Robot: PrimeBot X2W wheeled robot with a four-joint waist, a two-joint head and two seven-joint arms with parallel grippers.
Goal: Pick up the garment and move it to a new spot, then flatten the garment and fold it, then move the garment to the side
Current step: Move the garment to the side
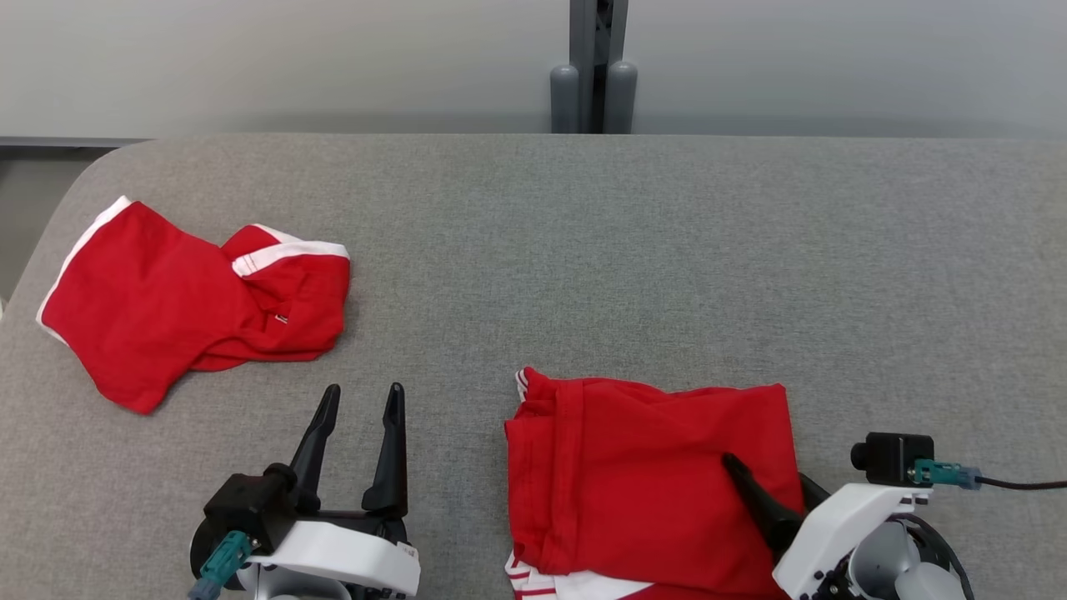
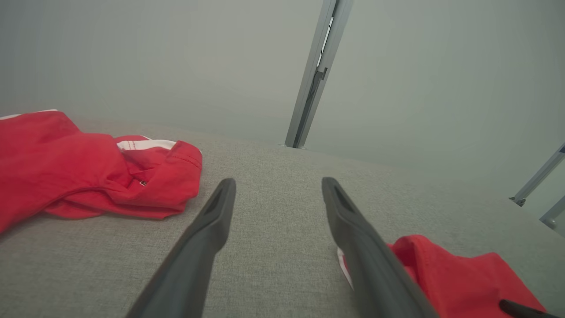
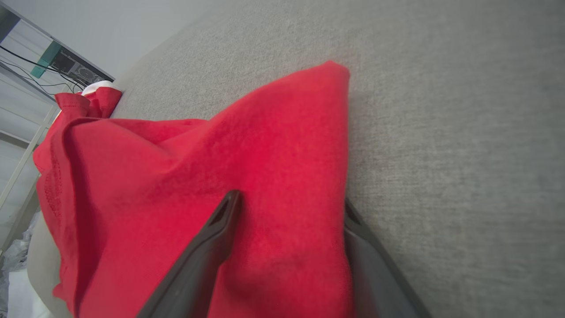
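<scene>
A folded red garment [image 1: 650, 467] with white striped trim lies at the near edge of the grey padded table [image 1: 667, 250], right of centre. My right gripper [image 1: 767, 471] stands open across its right edge. One finger rests on top of the cloth and the other sits at the edge, partly covered by it. The right wrist view shows red cloth [image 3: 176, 168] between the spread fingers of that gripper [image 3: 289, 198]. My left gripper [image 1: 364, 392] is open and holds nothing, left of the garment. In the left wrist view it [image 2: 278, 181] hovers over bare table, with the garment [image 2: 450, 274] at the lower right.
A second red garment [image 1: 183, 292] with white hems lies crumpled at the table's left, also in the left wrist view [image 2: 66, 163]. A grey post [image 1: 593, 67] stands behind the far edge. The table's far left corner is rounded.
</scene>
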